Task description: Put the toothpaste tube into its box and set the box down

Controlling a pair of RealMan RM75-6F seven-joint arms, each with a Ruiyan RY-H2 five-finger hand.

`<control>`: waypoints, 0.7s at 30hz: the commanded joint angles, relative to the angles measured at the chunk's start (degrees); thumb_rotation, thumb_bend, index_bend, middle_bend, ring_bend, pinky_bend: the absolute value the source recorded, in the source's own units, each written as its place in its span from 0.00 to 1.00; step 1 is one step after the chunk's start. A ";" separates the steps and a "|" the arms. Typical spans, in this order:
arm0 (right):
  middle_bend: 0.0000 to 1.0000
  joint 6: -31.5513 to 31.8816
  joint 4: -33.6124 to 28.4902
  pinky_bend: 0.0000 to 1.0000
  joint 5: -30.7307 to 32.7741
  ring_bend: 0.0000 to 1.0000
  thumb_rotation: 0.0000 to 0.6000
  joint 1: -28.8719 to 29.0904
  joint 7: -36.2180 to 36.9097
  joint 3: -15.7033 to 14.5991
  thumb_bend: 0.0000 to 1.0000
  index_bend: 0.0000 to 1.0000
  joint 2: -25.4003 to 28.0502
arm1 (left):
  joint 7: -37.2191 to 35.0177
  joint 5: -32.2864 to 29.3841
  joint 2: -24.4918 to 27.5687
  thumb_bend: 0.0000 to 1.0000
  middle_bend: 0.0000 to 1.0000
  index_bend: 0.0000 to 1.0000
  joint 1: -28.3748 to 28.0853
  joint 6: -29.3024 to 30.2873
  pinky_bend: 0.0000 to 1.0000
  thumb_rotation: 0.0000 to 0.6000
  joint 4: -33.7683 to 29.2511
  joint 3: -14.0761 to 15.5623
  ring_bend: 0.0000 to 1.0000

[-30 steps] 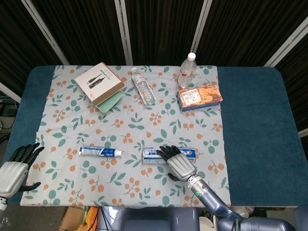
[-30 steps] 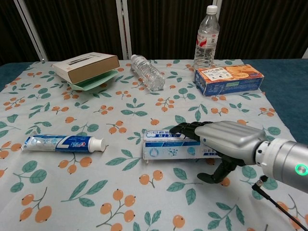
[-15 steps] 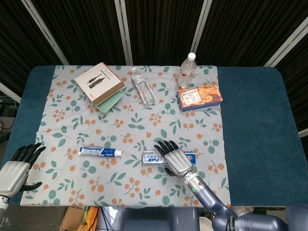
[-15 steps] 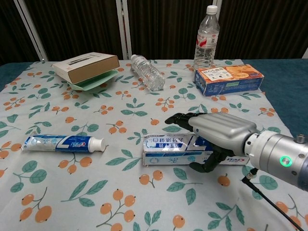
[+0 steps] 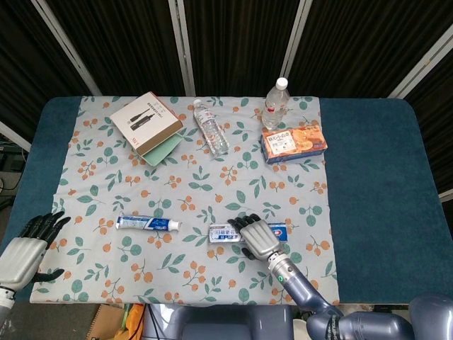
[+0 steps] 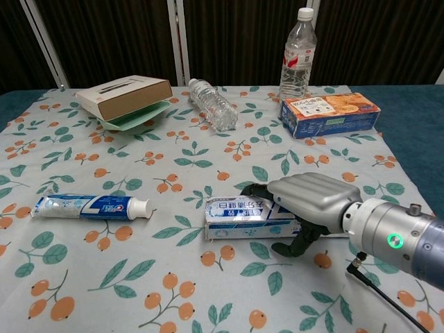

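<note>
The white-and-blue toothpaste tube point(image 5: 147, 224) point(image 6: 90, 206) lies flat on the floral cloth, left of centre, with its cap toward the box. To its right the toothpaste box point(image 5: 221, 233) point(image 6: 239, 216) lies lengthwise on the cloth. My right hand point(image 5: 256, 237) point(image 6: 309, 196) covers much of the box's right half, with fingers curled over its far edge and the thumb against its near side, gripping it. That end of the box shows beyond the hand. My left hand point(image 5: 25, 248) hovers off the table's front left corner, fingers apart and empty.
At the back stand a brown box on a green book point(image 5: 145, 120), a lying water bottle point(image 5: 211, 126), an upright bottle point(image 5: 277, 101) and an orange biscuit box point(image 5: 294, 142). The cloth's front edge point(image 5: 212, 297) runs under my right forearm.
My right hand has gone from resting flat on the box to closing its fingers and thumb around it, and the box has shifted slightly. The left hand has hardly moved.
</note>
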 commanded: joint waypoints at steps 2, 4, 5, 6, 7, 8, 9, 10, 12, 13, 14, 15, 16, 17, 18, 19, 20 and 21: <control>0.51 1.59 -0.08 0.49 -1.14 0.51 1.00 -0.06 0.10 -0.09 0.39 0.43 -0.24 | -0.22 -0.26 0.06 0.02 0.00 0.01 0.03 -0.02 0.04 1.00 0.02 -0.04 0.00; 0.55 2.26 -0.67 0.53 -1.89 0.55 1.00 -0.20 0.47 -0.22 0.41 0.48 0.00 | -0.37 -0.34 0.14 0.02 0.00 0.02 0.00 -0.11 0.04 1.00 -0.03 -0.04 0.00; 0.56 2.54 -1.12 0.53 -2.14 0.56 1.00 -0.26 0.68 -0.22 0.41 0.49 0.20 | -0.41 -0.33 0.17 0.02 0.00 0.02 -0.03 -0.16 0.04 1.00 -0.05 -0.02 0.00; 0.56 2.75 -1.63 0.53 -2.32 0.56 1.00 -0.29 0.84 -0.20 0.42 0.49 0.43 | -0.38 -0.30 0.21 0.02 0.00 0.02 -0.06 -0.19 0.05 1.00 -0.09 -0.02 0.00; 0.57 3.02 -2.34 0.53 -2.54 0.57 1.00 -0.29 0.95 -0.11 0.42 0.50 0.81 | -0.22 -0.23 0.27 0.03 0.00 0.03 -0.11 -0.28 0.07 1.00 -0.20 0.03 0.01; 0.57 3.16 -2.75 0.53 -2.61 0.57 1.00 -0.26 0.94 -0.06 0.42 0.50 1.06 | -0.07 -0.20 0.30 0.03 0.02 0.04 -0.14 -0.32 0.10 1.00 -0.30 0.04 0.03; 0.57 3.30 -3.17 0.53 -2.67 0.57 1.00 -0.22 0.88 0.02 0.42 0.50 1.34 | 0.10 -0.17 0.32 0.03 0.04 0.06 -0.16 -0.35 0.13 1.00 -0.38 0.05 0.06; 0.57 3.42 -3.62 0.53 -2.70 0.57 1.00 -0.18 0.80 0.10 0.42 0.50 1.65 | 0.33 -0.13 0.32 0.04 0.06 0.07 -0.18 -0.37 0.16 1.00 -0.50 0.07 0.08; 0.57 3.93 -4.69 0.53 -2.80 0.57 1.00 -0.12 0.54 0.38 0.42 0.50 2.46 | 0.95 -0.11 0.34 0.04 0.12 0.12 -0.28 -0.52 0.23 1.00 -0.90 0.07 0.13; 0.57 4.04 -5.06 0.53 -2.77 0.57 1.00 -0.10 0.50 0.44 0.42 0.50 2.76 | 1.19 -0.19 0.39 0.04 0.14 0.13 -0.38 -0.70 0.24 1.00 -1.17 0.05 0.15; 0.57 4.29 -5.66 0.53 -2.79 0.57 1.00 -0.09 0.54 0.64 0.42 0.50 3.28 | 1.51 -0.46 0.48 0.04 0.16 0.15 -0.63 -1.11 0.26 1.00 -1.66 -0.08 0.16; 0.57 4.98 -6.45 0.53 -2.86 0.57 1.00 -0.16 0.78 1.28 0.42 0.50 4.08 | 1.71 -0.98 0.71 0.06 0.18 0.18 -1.81 -2.48 0.28 1.00 -2.71 -0.76 0.18; 0.57 5.12 -7.30 0.53 -2.75 0.57 1.00 -0.19 1.06 1.45 0.42 0.50 4.84 | 2.20 -2.32 1.26 0.07 0.20 0.19 -3.09 -4.37 0.29 1.00 -3.80 -1.50 0.19; 0.57 5.26 -7.70 0.53 -2.60 0.57 1.00 -0.23 1.26 1.54 0.42 0.50 5.19 | 2.77 -3.17 1.52 0.10 0.22 0.22 -3.98 -5.57 0.31 1.00 -4.42 -2.02 0.21; 0.57 5.41 -8.03 0.53 -2.45 0.57 1.00 -0.28 1.42 1.60 0.42 0.50 5.48 | 3.62 -4.06 1.61 0.12 0.24 0.23 -4.97 -6.80 0.33 1.00 -4.83 -2.65 0.23; 0.57 5.46 -8.35 0.53 -2.23 0.57 1.00 -0.30 1.46 1.54 0.42 0.50 5.87 | 4.83 -5.42 1.43 0.13 0.26 0.24 -6.26 -8.44 0.35 1.00 -5.14 -3.48 0.24; 0.57 5.50 -8.53 0.53 -2.11 0.57 1.00 -0.29 1.36 1.47 0.42 0.50 6.11 | 5.63 -6.49 1.17 0.14 0.27 0.25 -7.10 -9.52 0.36 1.00 -5.27 -4.04 0.25; 0.57 5.60 -8.64 0.53 -2.01 0.57 1.00 -0.28 1.16 1.37 0.42 0.50 6.33 | 6.40 -7.50 0.82 0.15 0.28 0.26 -8.11 -10.78 0.37 1.00 -5.25 -4.65 0.25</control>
